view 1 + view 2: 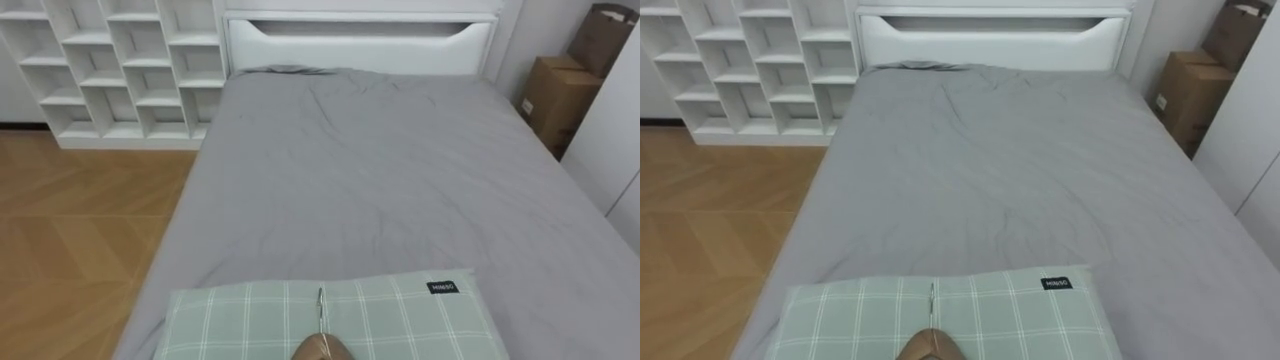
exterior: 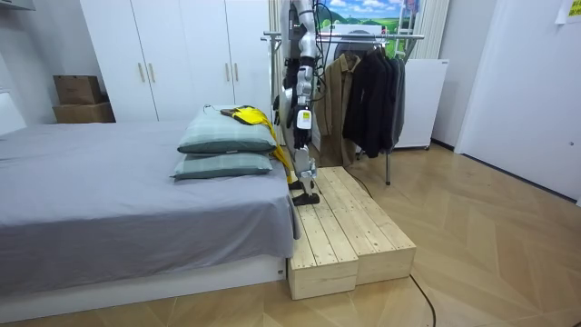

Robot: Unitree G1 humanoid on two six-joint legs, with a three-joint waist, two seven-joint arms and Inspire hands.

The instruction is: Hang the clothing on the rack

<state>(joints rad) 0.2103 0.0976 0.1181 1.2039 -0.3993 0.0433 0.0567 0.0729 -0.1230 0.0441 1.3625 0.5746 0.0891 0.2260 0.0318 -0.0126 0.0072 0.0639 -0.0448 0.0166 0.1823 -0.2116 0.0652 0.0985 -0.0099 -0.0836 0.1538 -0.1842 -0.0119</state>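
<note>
A wooden hanger with a thin metal hook lies on a green checked pillow at the near end of the bed; its hook points toward the headboard. In the room view a yellow garment lies on the upper of two stacked pillows and trails down the bed's edge. I stand on a low wooden platform at that end of the bed. My left hand hangs by my side, just to the right of the garment. Behind me stands a clothes rack with dark coats.
A grey sheet covers the bed, with a white headboard at the far end. White cube shelves stand far left, cardboard boxes far right. Wooden floor runs along the bed's left side. White wardrobes line the wall.
</note>
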